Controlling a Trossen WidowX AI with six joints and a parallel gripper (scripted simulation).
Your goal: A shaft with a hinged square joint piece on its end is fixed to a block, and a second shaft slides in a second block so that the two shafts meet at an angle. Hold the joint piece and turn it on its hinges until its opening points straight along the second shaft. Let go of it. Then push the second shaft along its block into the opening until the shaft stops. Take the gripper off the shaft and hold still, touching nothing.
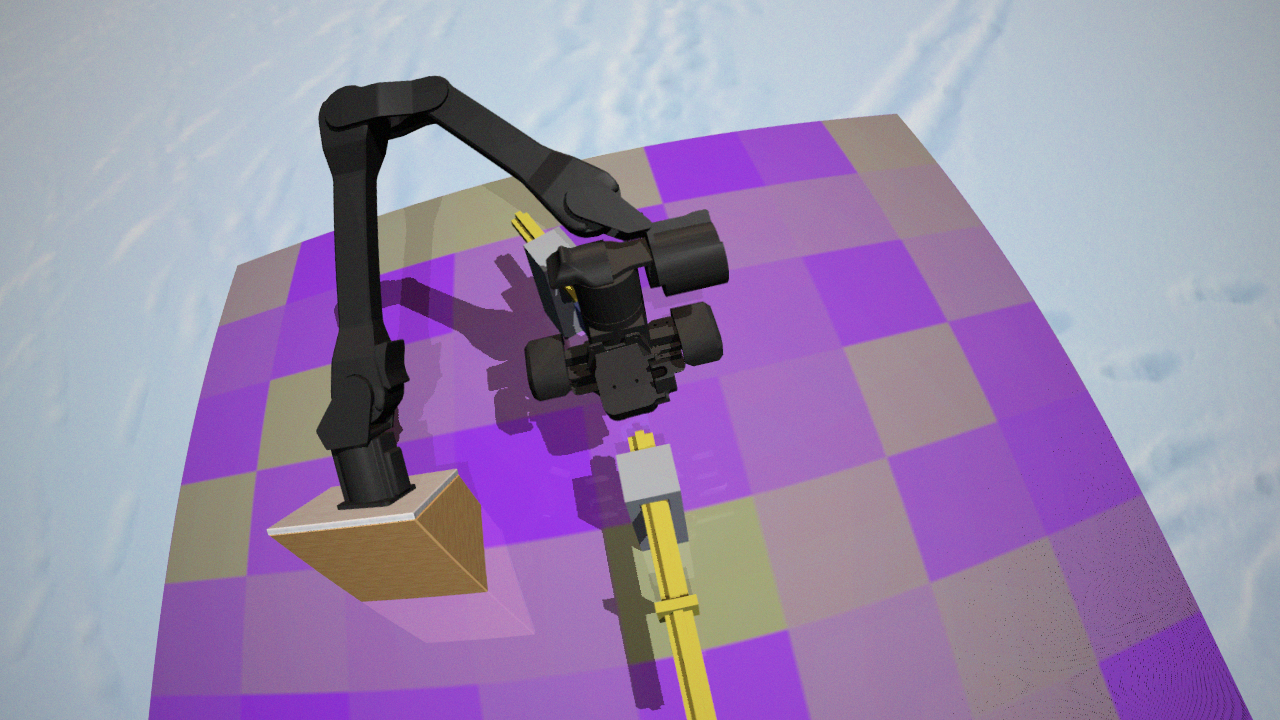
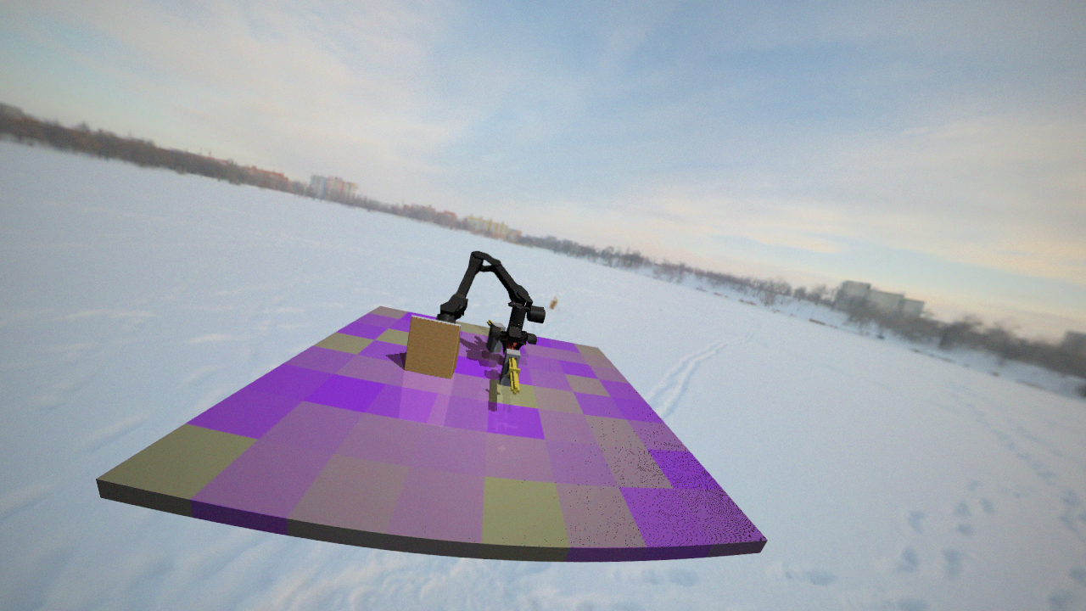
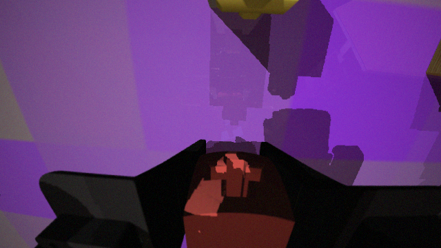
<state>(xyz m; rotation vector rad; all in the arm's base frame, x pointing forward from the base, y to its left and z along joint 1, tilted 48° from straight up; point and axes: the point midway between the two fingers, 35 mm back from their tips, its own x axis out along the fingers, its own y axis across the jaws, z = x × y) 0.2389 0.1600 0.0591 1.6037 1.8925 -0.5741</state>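
Note:
My gripper (image 3: 233, 146) (image 1: 629, 401) is shut on the red joint piece (image 3: 239, 229), whose sides lie against both fingers in the wrist view. In the top view the gripper body hides the piece. The first shaft (image 1: 526, 224) is yellow and runs through the far grey block (image 1: 547, 245), behind the gripper. The second shaft (image 1: 677, 635) (image 3: 256, 6) is yellow, with a collar, and passes through the near grey block (image 1: 649, 474) (image 2: 505, 372). Its short tip stands apart from the joint piece. I cannot tell whether the opening points exactly along the second shaft.
The arm's base stands on a wooden block (image 1: 420, 559) (image 2: 432, 347) to the left of the second shaft. The checkered purple and tan table top (image 1: 904, 402) (image 2: 440, 456) lies under everything, with snow around it. Dark shadows of the arm and shafts fall on it.

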